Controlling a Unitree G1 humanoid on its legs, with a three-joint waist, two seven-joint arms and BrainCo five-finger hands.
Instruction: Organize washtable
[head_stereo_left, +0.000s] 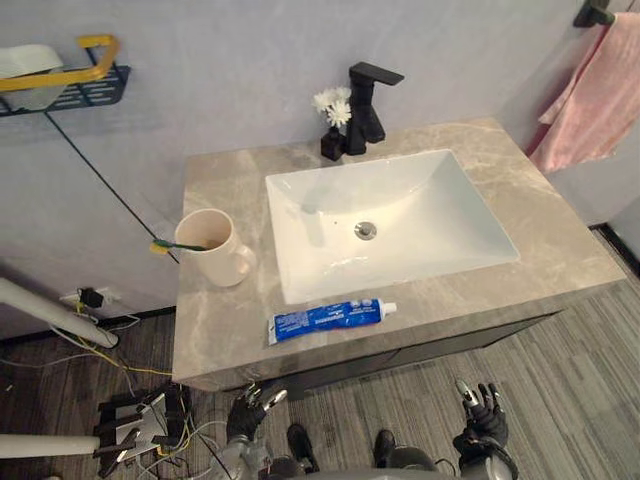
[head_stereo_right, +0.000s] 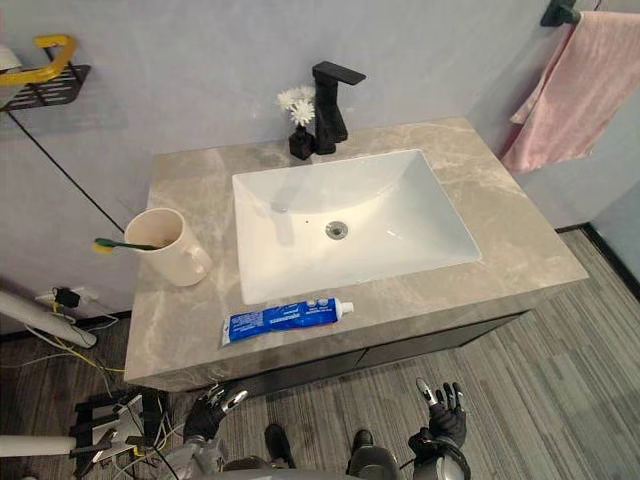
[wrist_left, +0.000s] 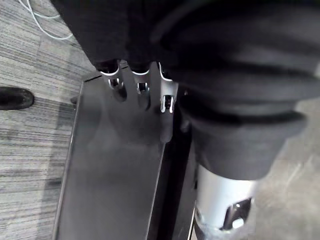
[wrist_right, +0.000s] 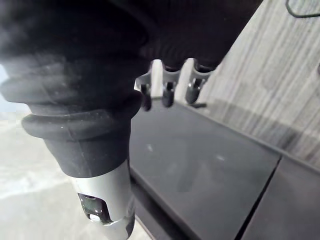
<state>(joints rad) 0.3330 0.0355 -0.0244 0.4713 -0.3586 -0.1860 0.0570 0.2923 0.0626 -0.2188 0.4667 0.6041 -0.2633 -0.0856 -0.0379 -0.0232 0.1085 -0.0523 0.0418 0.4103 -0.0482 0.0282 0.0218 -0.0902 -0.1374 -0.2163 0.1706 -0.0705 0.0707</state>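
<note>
A blue toothpaste tube (head_stereo_left: 328, 318) with a white cap lies on the marble washtable (head_stereo_left: 560, 250), along its front edge before the white sink (head_stereo_left: 400, 215). A cream mug (head_stereo_left: 212, 247) stands at the left of the counter, holding a green toothbrush (head_stereo_left: 178, 246) with a yellow end that sticks out leftward. My left hand (head_stereo_left: 248, 408) hangs low below the counter's front left, fingers relaxed and empty. My right hand (head_stereo_left: 482, 415) hangs low at the right, fingers straight and empty.
A black faucet (head_stereo_left: 366, 103) and a small black vase of white flowers (head_stereo_left: 333, 115) stand behind the sink. A pink towel (head_stereo_left: 600, 95) hangs at the right wall. A wall shelf (head_stereo_left: 70, 80) with a yellow rail is at upper left. Dark cabinet fronts (wrist_right: 200, 175) sit under the counter.
</note>
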